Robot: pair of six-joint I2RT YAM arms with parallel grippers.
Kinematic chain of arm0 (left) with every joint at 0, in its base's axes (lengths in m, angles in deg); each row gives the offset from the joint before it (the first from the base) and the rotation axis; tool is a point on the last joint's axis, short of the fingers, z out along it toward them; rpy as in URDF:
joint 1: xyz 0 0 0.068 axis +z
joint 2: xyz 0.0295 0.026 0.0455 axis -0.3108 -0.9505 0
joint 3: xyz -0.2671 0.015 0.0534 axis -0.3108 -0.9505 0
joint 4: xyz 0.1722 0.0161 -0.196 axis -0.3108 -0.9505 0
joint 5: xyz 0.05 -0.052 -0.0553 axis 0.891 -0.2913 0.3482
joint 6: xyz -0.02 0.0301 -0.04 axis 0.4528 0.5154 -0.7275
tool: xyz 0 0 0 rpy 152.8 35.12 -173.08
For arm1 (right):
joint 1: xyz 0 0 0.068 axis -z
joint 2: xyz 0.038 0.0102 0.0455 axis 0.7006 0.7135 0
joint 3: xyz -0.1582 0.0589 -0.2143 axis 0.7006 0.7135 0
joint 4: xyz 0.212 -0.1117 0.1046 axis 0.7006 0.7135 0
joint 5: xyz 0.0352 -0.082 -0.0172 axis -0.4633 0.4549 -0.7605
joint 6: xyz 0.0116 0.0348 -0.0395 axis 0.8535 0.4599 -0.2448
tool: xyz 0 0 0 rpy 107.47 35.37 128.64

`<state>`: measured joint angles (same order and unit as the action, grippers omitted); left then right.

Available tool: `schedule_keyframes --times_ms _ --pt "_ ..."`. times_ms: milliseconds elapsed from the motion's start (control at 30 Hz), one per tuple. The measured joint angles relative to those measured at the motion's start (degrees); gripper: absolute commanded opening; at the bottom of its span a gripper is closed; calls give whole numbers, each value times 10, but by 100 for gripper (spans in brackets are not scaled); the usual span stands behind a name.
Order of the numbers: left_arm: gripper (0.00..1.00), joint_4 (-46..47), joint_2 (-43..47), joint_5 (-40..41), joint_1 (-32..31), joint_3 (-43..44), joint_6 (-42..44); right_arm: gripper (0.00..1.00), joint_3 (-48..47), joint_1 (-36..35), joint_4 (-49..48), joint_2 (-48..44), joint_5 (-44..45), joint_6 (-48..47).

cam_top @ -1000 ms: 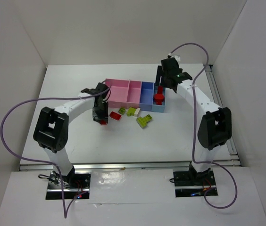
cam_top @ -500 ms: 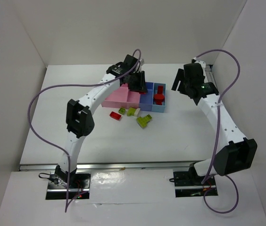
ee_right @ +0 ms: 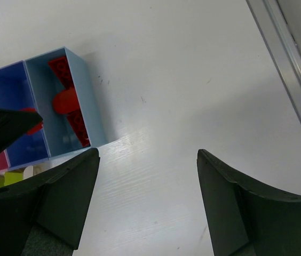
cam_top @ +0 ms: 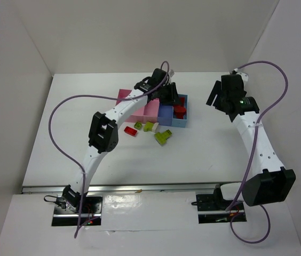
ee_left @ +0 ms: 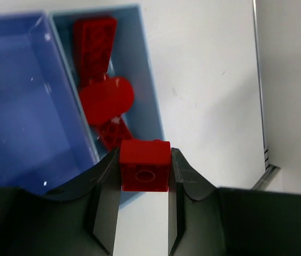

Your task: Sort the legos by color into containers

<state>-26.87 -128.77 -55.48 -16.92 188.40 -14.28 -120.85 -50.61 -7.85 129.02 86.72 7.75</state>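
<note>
My left gripper [cam_top: 170, 97] [ee_left: 144, 156] is shut on a red brick [ee_left: 144, 165] and holds it above the near end of the rightmost light blue bin [cam_top: 182, 120] [ee_left: 145, 80]. Three red pieces [ee_left: 103, 98] lie in that bin. The blue bin beside it [ee_left: 17, 101] looks empty. The pink bins [cam_top: 134, 111] lie to the left. On the table in front of the bins lie a red brick [cam_top: 131, 131], yellow-green bricks [cam_top: 164, 136] [cam_top: 139, 126] and a whitish one [cam_top: 157, 128]. My right gripper [cam_top: 222, 100] [ee_right: 148, 176] is open and empty, right of the bins over bare table.
The table's right edge has a metal rail [ee_right: 286, 58] close to my right gripper. White walls enclose the table at the back and both sides. The left arm's cable [cam_top: 76, 101] loops over the left half of the table.
My left arm has lifted from the table left of the loose bricks and swung right over the blue bins with a red brick. My right arm has drawn back to the right, away from the bins.
</note>
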Motion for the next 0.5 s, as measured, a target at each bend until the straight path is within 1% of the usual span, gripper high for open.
schedule_keyframes --times_ms 33,67,167,267,300,400,467,500 --pt "63 9 -8 0 0 9 -3 81 0 1 3 -2 0 -1" --pt "74 18 -14 0 -1 15 -4 81 0 2 5 -5 -1 -2" --pt "97 39 -24 -5 -2 21 -17 81 0 9 16 -12 -1 -6" --pt "98 55 -28 -17 -2 21 -20 81 0 14 23 -19 0 -10" --pt "95 59 -28 -19 -3 21 -19 81 0 15 24 -22 0 -12" --pt "92 74 -14 -21 -9 2 -9 81 1 15 25 -27 -1 -14" --pt "82 78 18 -17 -16 -43 5 81 7 15 24 -29 -6 -14" --pt "75 75 39 -14 -19 -70 14 81 11 15 24 -30 -9 -14"
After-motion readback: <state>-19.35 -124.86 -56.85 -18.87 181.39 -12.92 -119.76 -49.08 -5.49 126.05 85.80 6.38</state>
